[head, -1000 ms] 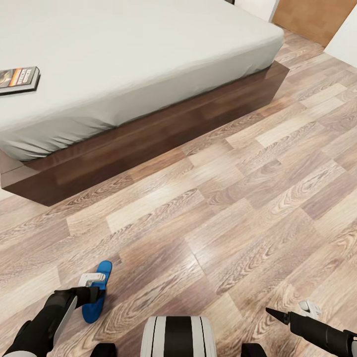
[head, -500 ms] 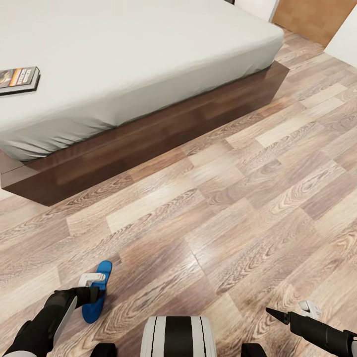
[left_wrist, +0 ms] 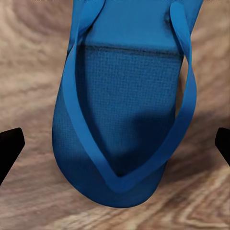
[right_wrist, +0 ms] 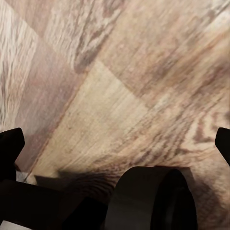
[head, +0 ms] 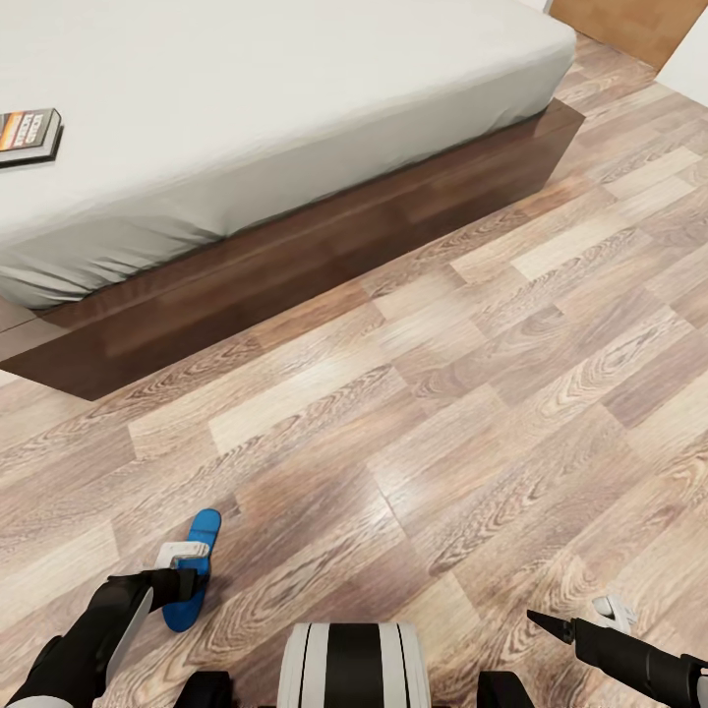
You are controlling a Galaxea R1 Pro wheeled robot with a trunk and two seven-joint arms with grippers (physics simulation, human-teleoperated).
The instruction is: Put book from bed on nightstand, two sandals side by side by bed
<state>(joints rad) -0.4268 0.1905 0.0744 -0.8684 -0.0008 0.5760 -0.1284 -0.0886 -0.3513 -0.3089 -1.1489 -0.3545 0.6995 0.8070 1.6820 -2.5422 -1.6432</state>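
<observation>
Head view: the bed [head: 295,236] is occupying the upper part of the scene, its light-grey mattress sitting on a dark-brown frame above the wood-plank floor [head: 492,393]. The book [head: 28,136] is lying flat on the mattress near the far left edge; its cover lettering is too small to read here. Low at the left, the left gripper [head: 182,575] is hanging beside a blue sandal [head: 194,565] on the floor, well apart from the bed. At the lower right, the right gripper [head: 580,624] is pointing inward just above the planks, with nothing in it. Left wrist view: the sandal [left_wrist: 125,110] is lying strap-side up on the floor, its textured sole and V-shaped straps showing, detail the head view is not giving. No brand mark is visible. The left gripper [left_wrist: 115,146] is standing wide, its dark fingertips [left_wrist: 9,146] flanking the sandal without touching it. Right wrist view: the right gripper [right_wrist: 115,143] is likewise spread wide over bare planks, and a dark rounded part of the robot [right_wrist: 143,199] is showing below.
</observation>
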